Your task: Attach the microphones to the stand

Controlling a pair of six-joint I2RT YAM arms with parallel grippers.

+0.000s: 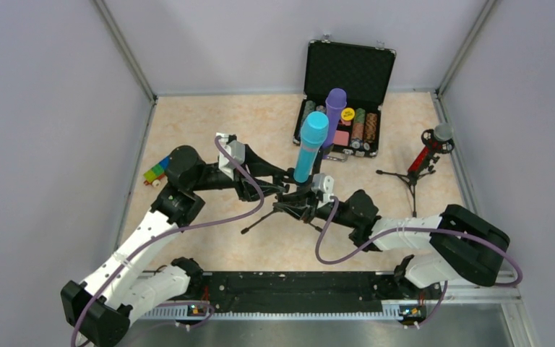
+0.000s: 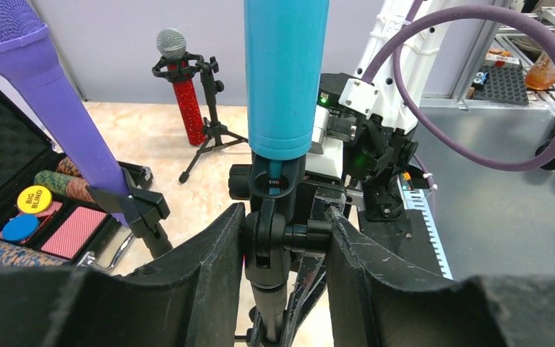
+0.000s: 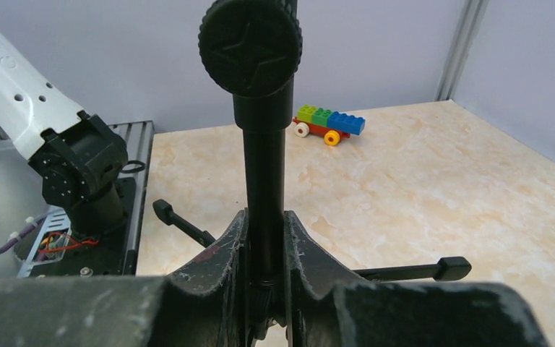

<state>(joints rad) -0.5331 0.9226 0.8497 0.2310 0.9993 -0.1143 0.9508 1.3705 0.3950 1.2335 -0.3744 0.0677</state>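
Beige tabletop (image 1: 209, 144) lay below the stand (image 3: 264, 166), gripped tight by left end effector (image 2: 285, 225) and right end effector (image 3: 266, 220); keeping teal microphone (image 1: 311, 148) upright mattered.

I log plain pale lilac-grey walls (image 1: 43, 108) on left, rear, right. Silver metal posts (image 1: 124, 50) run up both rear corners. Matching silver rail (image 1: 224, 92) trims rear wall base. Table surface (image 1: 209, 123): beige marble pattern, slight sheen. Grey brushed-metal strip (image 1: 318, 336) along near edge. I read light as even, diffuse; shadows soft, short.
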